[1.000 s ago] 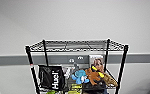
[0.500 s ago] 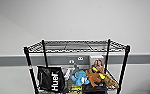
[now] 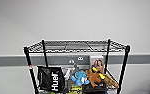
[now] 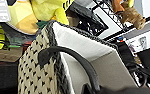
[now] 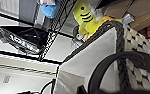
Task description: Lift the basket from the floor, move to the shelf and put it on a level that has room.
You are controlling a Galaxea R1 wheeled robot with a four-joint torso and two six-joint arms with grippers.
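- The jaws of both arms are nearly closed, most likely on the basket's handles.
- In the left wrist view a dark loop handle (image 4: 73, 62) arches up right by the camera, fixed to the near end of the basket (image 4: 38, 75).
- In the right wrist view the other dark loop handle (image 5: 111, 67) curves close to that camera, at the opposite end of the same basket (image 5: 141, 72).
- The basket is cream weave with small dark marks, a dark rim and a pale lining.
- It sits close against the shelf (image 3: 76, 47), beside a yellow plush toy (image 5: 87, 18) and the rack's black wire.
- The shelf's top level (image 3: 78, 46) is a bare wire grid.
- The tier below is crowded: a black bag lettered Huel (image 3: 51, 79), a blue plush (image 3: 80, 77) and a brown plush (image 3: 94, 76).
- A pale wall with a grey band (image 3: 11, 60) stands behind the rack.
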